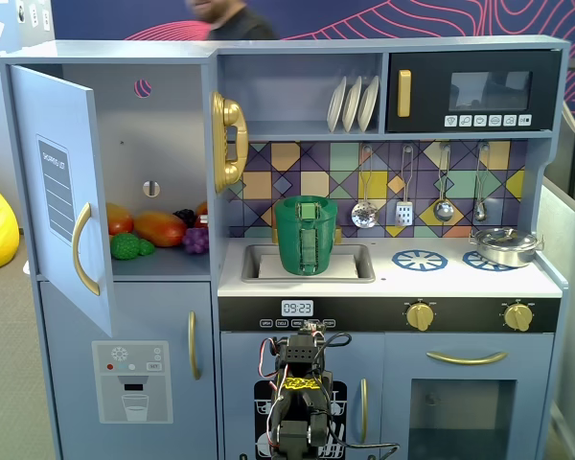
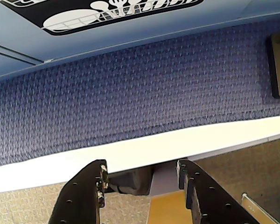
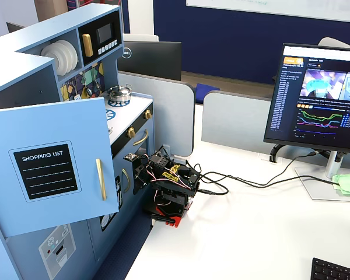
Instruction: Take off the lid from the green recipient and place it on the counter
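In a fixed view the green recipient [image 1: 307, 240] stands upright in the recessed sink of the pale counter [image 1: 441, 280], its lighter strap handle facing the camera. The lid [image 1: 307, 200] sits on its top, seen edge-on. My arm [image 1: 301, 398] is folded low in front of the kitchen, well below the counter and far from the pot. In the wrist view my gripper [image 2: 141, 164] is open and empty, over carpet and a white table edge. In the other fixed view the arm [image 3: 170, 185] rests on the white table, and the open fridge door hides the pot.
A steel pan [image 1: 506, 246] sits on the right burner ring. The fridge door [image 1: 62, 192] stands open at the left, with toy fruit [image 1: 158, 230] on its shelf. Utensils hang on the back wall. A monitor [image 3: 321, 102] and cables lie on the table.
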You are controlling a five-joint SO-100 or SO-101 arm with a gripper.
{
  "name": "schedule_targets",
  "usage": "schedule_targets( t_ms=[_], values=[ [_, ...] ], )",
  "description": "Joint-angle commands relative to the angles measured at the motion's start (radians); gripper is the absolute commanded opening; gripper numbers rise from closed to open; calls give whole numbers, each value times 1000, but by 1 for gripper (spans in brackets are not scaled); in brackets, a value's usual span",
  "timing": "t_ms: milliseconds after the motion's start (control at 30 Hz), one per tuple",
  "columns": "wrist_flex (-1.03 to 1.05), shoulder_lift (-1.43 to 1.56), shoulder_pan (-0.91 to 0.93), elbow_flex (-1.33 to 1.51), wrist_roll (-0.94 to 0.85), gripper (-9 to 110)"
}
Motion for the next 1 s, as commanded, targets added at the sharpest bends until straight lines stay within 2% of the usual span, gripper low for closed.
schedule_targets(
  t_ms=[0,400,533,633,800,967],
  values=[
    [186,-6,18,-3,-2,0],
    [184,-6,20,-3,-25,0],
    [46,-11,55,-86,-49,0],
    [-77,-112,74,-304,-129,0],
    [-316,-322,114,-729,-126,13],
    [-621,-456,166,-963,-120,32]
  ],
)
